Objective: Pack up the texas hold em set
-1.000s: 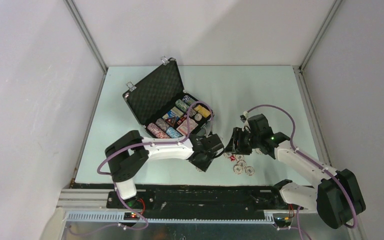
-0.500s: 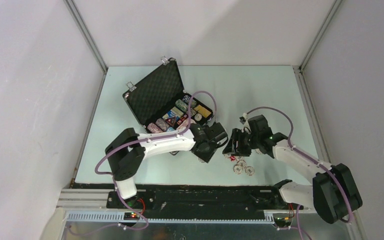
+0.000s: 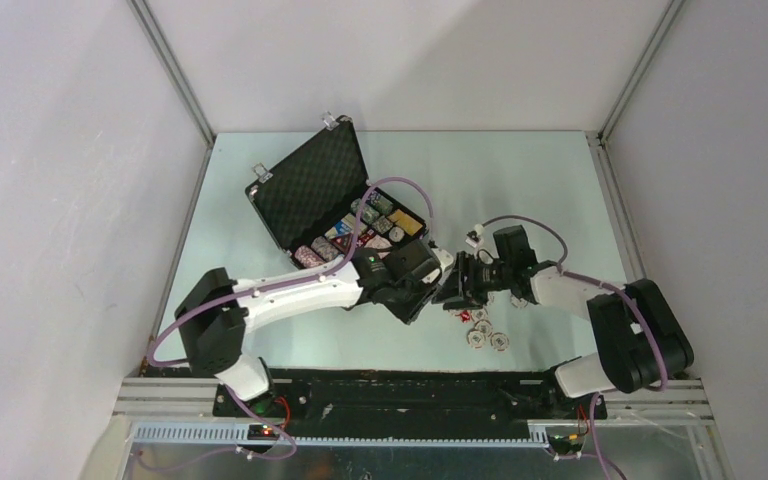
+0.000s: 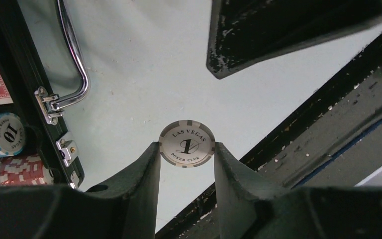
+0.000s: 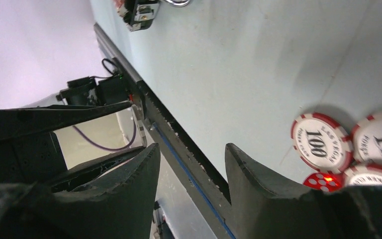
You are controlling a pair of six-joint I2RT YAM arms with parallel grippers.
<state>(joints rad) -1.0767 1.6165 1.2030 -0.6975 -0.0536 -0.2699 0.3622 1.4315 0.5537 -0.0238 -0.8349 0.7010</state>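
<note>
The black case [image 3: 312, 186] lies open at the back left, its tray [image 3: 407, 232] holding rows of coloured chips and card decks. My left gripper [image 3: 438, 270] hovers just right of the case, shut on a white "1" poker chip [image 4: 186, 145] gripped by its edges between the fingertips. The case's silver handle [image 4: 74, 55] and the stored blue and red chips [image 4: 2, 135] show in the left wrist view. My right gripper [image 3: 457, 288] is open and empty, right against the left one. Loose red-and-white "100" chips [image 5: 322, 142] and a small red die [image 5: 323, 181] lie beside it.
The loose chips [image 3: 487, 334] and dice [image 3: 465, 316] lie on the table between the arms, near the front edge. One of the right gripper's fingers [image 4: 278, 35] fills the top of the left wrist view. The black front rail [image 3: 410, 385] runs just below.
My left arm has risen and moved slightly further back, up to the case's front corner. My right gripper has moved left to meet it, so the two grippers are now almost touching.
</note>
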